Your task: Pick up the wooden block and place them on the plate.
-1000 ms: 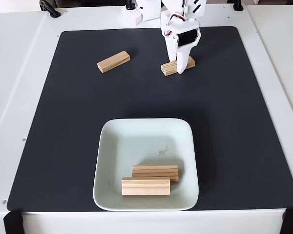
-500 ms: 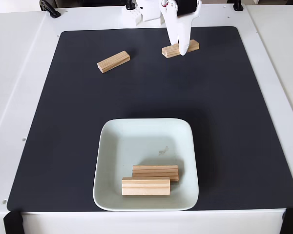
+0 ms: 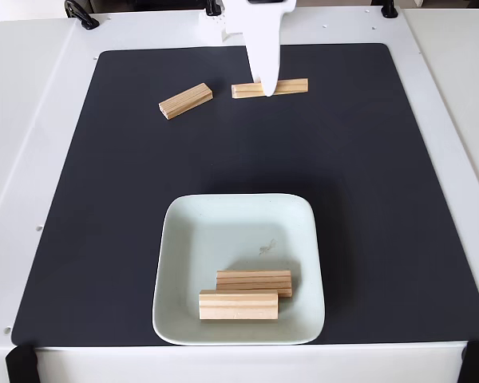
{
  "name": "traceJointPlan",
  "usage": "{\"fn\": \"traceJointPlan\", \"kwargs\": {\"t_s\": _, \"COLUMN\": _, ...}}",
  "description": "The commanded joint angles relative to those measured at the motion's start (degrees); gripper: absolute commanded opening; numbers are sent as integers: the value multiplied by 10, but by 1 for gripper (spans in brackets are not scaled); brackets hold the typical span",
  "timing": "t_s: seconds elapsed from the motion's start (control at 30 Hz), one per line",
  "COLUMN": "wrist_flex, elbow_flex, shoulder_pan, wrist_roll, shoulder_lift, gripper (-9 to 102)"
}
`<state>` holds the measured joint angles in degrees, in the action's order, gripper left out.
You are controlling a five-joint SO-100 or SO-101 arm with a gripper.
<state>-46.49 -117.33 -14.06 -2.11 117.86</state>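
One wooden block [image 3: 289, 86] is sitting in the grip of the white hand [image 3: 265, 88] near the top of the fixed view. The hand is squeezing this block around its middle, and the two ends of the block are sticking out to the left and right of the hand. The block is lying almost level, with its long side going across the picture. It is not touching the black mat [image 3: 383, 199] but is held well above it.

A second wooden block [image 3: 185, 100] is lying on the mat, near the held block on its left. It is tilted, with its right end pointing up a little toward the top of the picture.

Two more wooden blocks are lying inside the plate [image 3: 191, 239], in the part nearest the bottom of the picture. One block [image 3: 254, 279] is lying behind and the other block [image 3: 238, 306] is lying in front of it, a bit more to the left. They are touching each other.

The plate is sitting on the lower middle of the mat, well apart from the hand. The mat is covering most of the white bench [image 3: 32, 144].
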Motion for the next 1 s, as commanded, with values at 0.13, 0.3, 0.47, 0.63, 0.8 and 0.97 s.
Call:
{"fn": "traceJointPlan", "kwargs": {"t_s": 0.13, "wrist_flex": 12, "elbow_flex": 277, "shoulder_pan": 62, "wrist_roll": 3, "shoulder_lift": -217, "gripper": 0}}
{"fn": "traceJointPlan", "kwargs": {"t_s": 0.3, "wrist_flex": 12, "elbow_flex": 412, "shoulder_pan": 94, "wrist_roll": 0, "shoulder_lift": -366, "gripper": 0}}
{"fn": "traceJointPlan", "kwargs": {"t_s": 0.47, "wrist_flex": 12, "elbow_flex": 559, "shoulder_pan": 98, "wrist_roll": 3, "shoulder_lift": -503, "gripper": 0}}
{"fn": "traceJointPlan", "kwargs": {"t_s": 0.63, "wrist_flex": 12, "elbow_flex": 669, "shoulder_pan": 86, "wrist_roll": 4, "shoulder_lift": -603, "gripper": 0}}
{"fn": "traceJointPlan", "kwargs": {"t_s": 0.8, "wrist_flex": 12, "elbow_flex": 723, "shoulder_pan": 62, "wrist_roll": 4, "shoulder_lift": -651, "gripper": 0}}
{"fn": "traceJointPlan", "kwargs": {"t_s": 0.97, "wrist_flex": 12, "elbow_flex": 718, "shoulder_pan": 37, "wrist_roll": 4, "shoulder_lift": -653, "gripper": 0}}
